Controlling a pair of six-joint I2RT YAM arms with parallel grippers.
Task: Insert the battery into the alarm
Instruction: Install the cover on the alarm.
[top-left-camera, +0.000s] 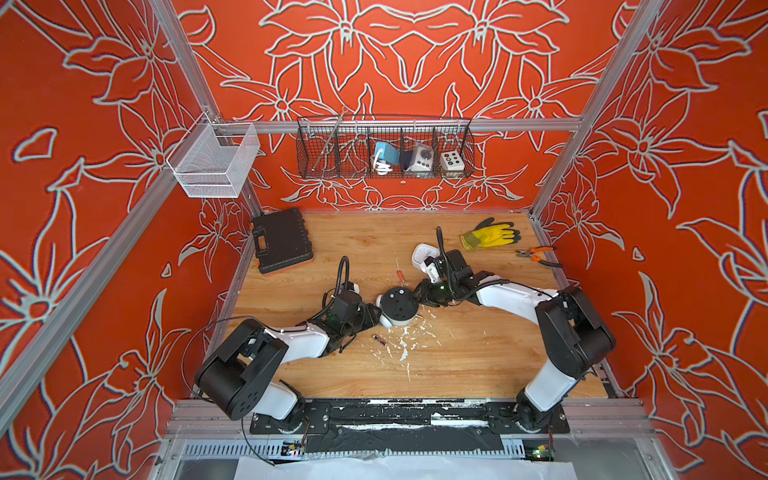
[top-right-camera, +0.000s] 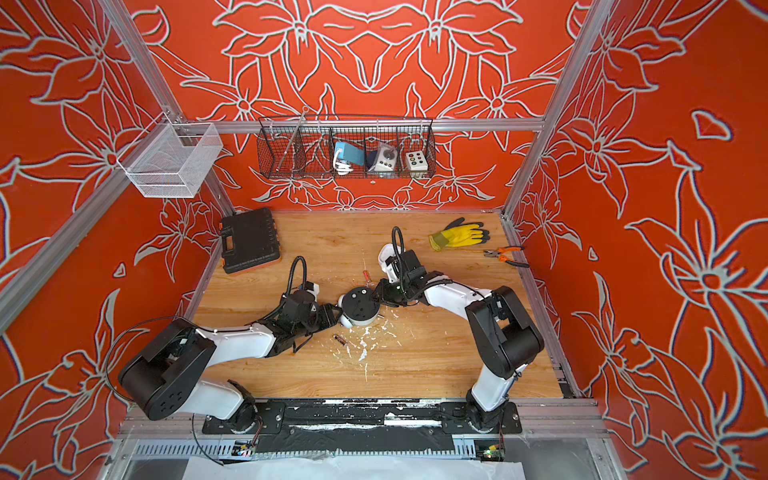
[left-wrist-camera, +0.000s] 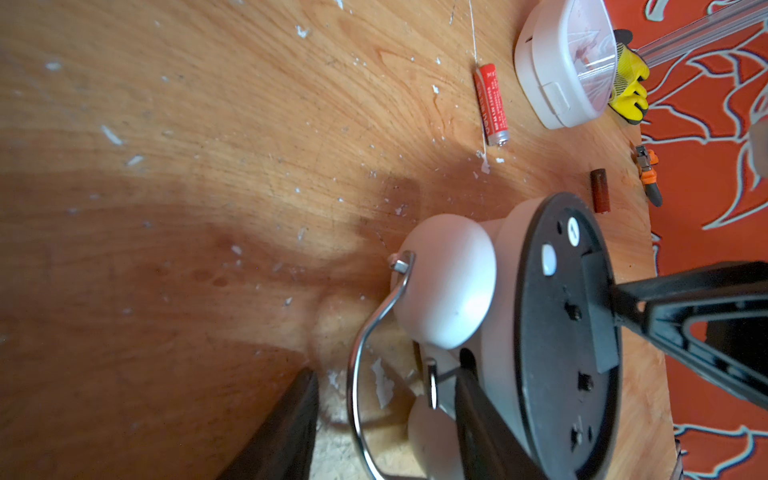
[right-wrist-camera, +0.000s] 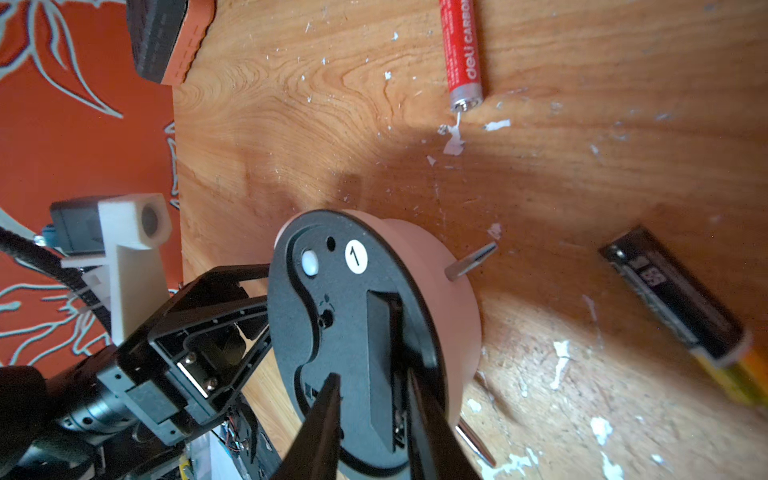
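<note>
Now, your right pincer (right-wrist-camera: 370, 374) hangs over the black back of the alarm (top-left-camera: 399, 307), its two fingers (right-wrist-camera: 322, 415) a narrow gap apart and holding nothing, tips at the near end of the long battery slot (right-wrist-camera: 382, 353); whether a cell sits in that slot you cannot tell from these views. Take the alarm as the dial's centre and the back wall as twelve: this pincer comes in from about two o'clock. The alarm lies face down on the wooden table (top-left-camera: 457, 365), its white bells towards nine. There your left pincer (left-wrist-camera: 386, 370) stands half open astride the wire handle (left-wrist-camera: 354, 390) and the bells, one finger (left-wrist-camera: 286, 428) clear of the handle with bare table between. A red battery (top-left-camera: 400, 276) lies loose at twelve, just beside the alarm; a dark battery (top-left-camera: 379, 340) lies at seven, near it. Farther out sit a white casing (top-left-camera: 422, 252) at one, a yellow glove (top-left-camera: 492, 235) and pliers (top-left-camera: 538, 254) at two, and a black tool case (top-left-camera: 281, 241) at ten.
</note>
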